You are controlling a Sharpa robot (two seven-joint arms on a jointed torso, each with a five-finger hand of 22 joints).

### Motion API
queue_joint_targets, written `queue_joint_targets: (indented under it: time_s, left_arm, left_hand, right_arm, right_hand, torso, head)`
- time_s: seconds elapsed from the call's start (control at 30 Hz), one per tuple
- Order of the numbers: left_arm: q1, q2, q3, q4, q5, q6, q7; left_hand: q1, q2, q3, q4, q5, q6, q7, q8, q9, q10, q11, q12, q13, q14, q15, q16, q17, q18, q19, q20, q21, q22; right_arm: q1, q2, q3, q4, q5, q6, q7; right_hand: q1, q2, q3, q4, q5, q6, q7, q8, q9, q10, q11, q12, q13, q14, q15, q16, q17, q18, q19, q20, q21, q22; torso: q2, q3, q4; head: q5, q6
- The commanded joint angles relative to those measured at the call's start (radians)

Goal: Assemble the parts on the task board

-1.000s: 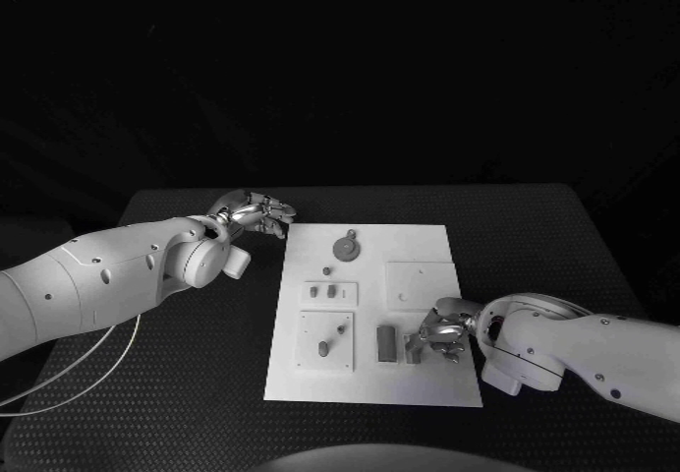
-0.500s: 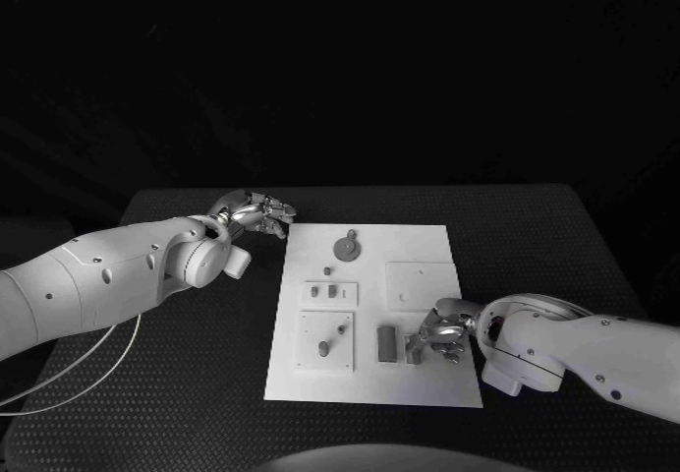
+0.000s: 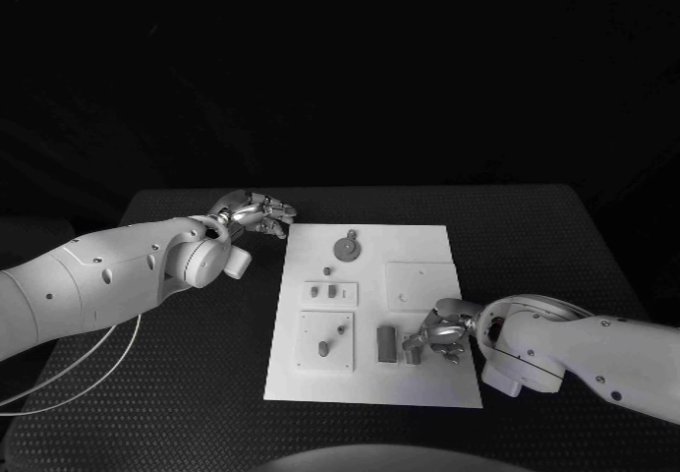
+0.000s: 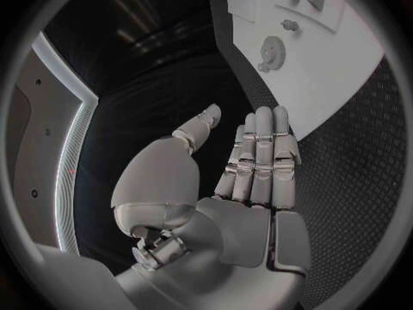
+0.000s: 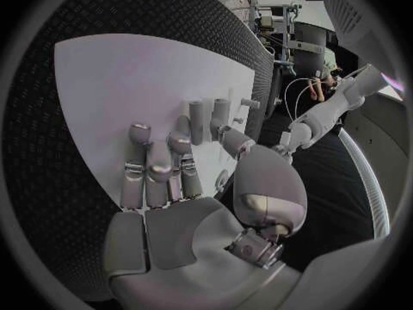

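Resting on the black table (image 3: 185,393), the task board (image 3: 425,246) is seen at centre with small parts (image 3: 387,342) on it. Right hand (image 3: 442,332) is placed over the board's near right area, fingers bent beside parts lying flat, nothing visibly held. Left hand (image 3: 258,213) is kept off the board's far left corner, fingers straight, empty.

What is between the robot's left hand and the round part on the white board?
In the head view, only bare black table and a strip of white task board lie between the left hand and the round part.
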Motion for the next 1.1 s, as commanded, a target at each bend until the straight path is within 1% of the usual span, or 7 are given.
queue_joint_targets:
  time_s: [0.03, 0.43, 0.5, 0.6, 0.73, 1.0, 1.1]
  left_arm:
    - [0.001, 0.002, 0.001, 0.002, 0.005, 0.007, 0.006]
    - [0.001, 0.001, 0.001, 0.002, 0.005, 0.008, 0.005]
    - [0.001, 0.001, 0.001, 0.002, 0.005, 0.008, 0.005]
    - [0.001, 0.001, 0.001, 0.002, 0.005, 0.008, 0.004]
    - [0.001, 0.000, 0.001, 0.002, 0.005, 0.007, 0.005]
    - [0.001, 0.000, 0.001, 0.003, 0.005, 0.007, 0.004]
    - [0.001, 0.000, 0.001, 0.002, 0.005, 0.007, 0.004]
  left_hand:
    - [-0.011, 0.002, 0.001, 0.007, 0.004, 0.000, 0.008, 0.003, -0.001, -0.008, -0.001, 0.001, 0.001, 0.008, 0.000, -0.004, 0.002, 0.005, 0.003, 0.002, -0.004, 0.000]
    - [-0.011, 0.002, 0.001, 0.008, 0.004, 0.000, 0.008, 0.003, -0.001, -0.008, -0.001, 0.000, 0.002, 0.008, 0.000, -0.004, 0.002, 0.005, 0.003, 0.002, -0.004, 0.000]
    - [-0.011, 0.002, 0.001, 0.008, 0.004, 0.000, 0.008, 0.003, -0.001, -0.008, -0.001, 0.000, 0.002, 0.008, 0.000, -0.004, 0.002, 0.005, 0.003, 0.002, -0.004, 0.000]
    - [-0.011, 0.002, 0.001, 0.008, 0.004, 0.000, 0.008, 0.004, -0.001, -0.008, -0.001, 0.000, 0.002, 0.008, 0.000, -0.004, 0.002, 0.005, 0.003, 0.002, -0.004, 0.000]
    - [-0.011, 0.002, 0.001, 0.008, 0.004, 0.000, 0.008, 0.004, -0.001, -0.008, -0.001, 0.000, 0.002, 0.008, 0.000, -0.004, 0.003, 0.005, 0.003, 0.002, -0.004, 0.000]
    - [-0.011, 0.002, 0.001, 0.008, 0.004, 0.000, 0.008, 0.004, -0.002, -0.008, -0.001, 0.000, 0.002, 0.008, 0.000, -0.005, 0.003, 0.005, 0.003, 0.002, -0.004, 0.000]
    - [-0.011, 0.002, 0.001, 0.008, 0.004, -0.001, 0.008, 0.004, -0.002, -0.008, -0.001, 0.000, 0.002, 0.008, 0.000, -0.005, 0.003, 0.005, 0.003, 0.002, -0.004, 0.000]
  right_arm:
    - [-0.002, 0.006, 0.000, 0.008, 0.005, -0.002, 0.041]
    - [-0.002, 0.002, 0.000, 0.011, 0.006, 0.003, 0.053]
    - [-0.002, 0.000, 0.000, 0.012, 0.006, 0.003, 0.053]
    - [-0.002, -0.003, 0.000, 0.011, 0.005, 0.004, 0.052]
    - [-0.002, -0.005, 0.000, 0.010, 0.003, 0.006, 0.052]
    - [-0.002, -0.007, 0.000, 0.011, 0.003, 0.009, 0.055]
    - [-0.002, -0.009, 0.000, 0.014, -0.019, 0.029, 0.064]
  right_hand:
    - [-0.001, -0.014, 0.002, 0.013, 0.004, -0.006, 0.005, -0.004, 0.005, -0.005, 0.000, -0.002, -0.001, -0.005, 0.001, 0.001, -0.001, 0.007, 0.001, -0.001, -0.006, 0.016]
    - [0.008, -0.020, 0.007, 0.020, 0.004, -0.009, 0.006, -0.005, 0.006, -0.007, 0.000, -0.001, -0.001, -0.006, 0.001, 0.001, -0.001, 0.007, 0.000, -0.002, -0.006, 0.017]
    - [0.016, -0.012, 0.007, 0.017, 0.004, -0.008, 0.005, -0.004, 0.007, -0.007, 0.000, 0.000, 0.000, -0.007, 0.002, 0.002, -0.001, 0.007, -0.001, -0.003, -0.005, 0.018]
    - [0.035, 0.025, -0.007, -0.015, 0.004, -0.007, 0.005, -0.001, 0.009, -0.007, 0.000, 0.002, 0.001, -0.007, 0.002, 0.005, -0.001, 0.007, -0.004, -0.002, -0.002, 0.019]
    - [0.042, 0.051, -0.020, -0.045, 0.004, -0.006, 0.005, 0.000, 0.010, -0.007, 0.000, 0.004, 0.001, -0.008, 0.002, 0.006, -0.001, 0.007, -0.007, -0.001, -0.001, 0.019]
    - [0.039, 0.054, -0.026, -0.054, 0.004, -0.005, 0.004, 0.000, 0.010, -0.007, 0.000, 0.004, 0.000, -0.008, 0.002, 0.006, -0.002, 0.007, -0.007, 0.000, -0.001, 0.019]
    - [0.039, 0.049, -0.027, -0.059, 0.004, -0.005, 0.004, 0.000, 0.010, -0.007, -0.001, 0.004, 0.000, -0.008, 0.002, 0.006, -0.002, 0.007, -0.008, 0.000, -0.001, 0.018]
  torso:
    - [0.000, 0.0001, -0.0001]
    - [0.000, -0.0001, 0.0002]
    - [0.000, -0.0002, 0.0001]
    - [0.000, 0.0001, 0.0000]
    - [0.000, 0.0003, 0.0001]
    - [0.000, 0.0005, -0.0003]
    - [0.000, 0.0004, -0.0003]
  head:
    - [0.000, -0.001]
    - [0.003, -0.001]
    - [0.003, -0.001]
    - [0.004, -0.001]
    - [0.005, -0.001]
    - [0.004, -0.001]
    - [0.004, 0.000]
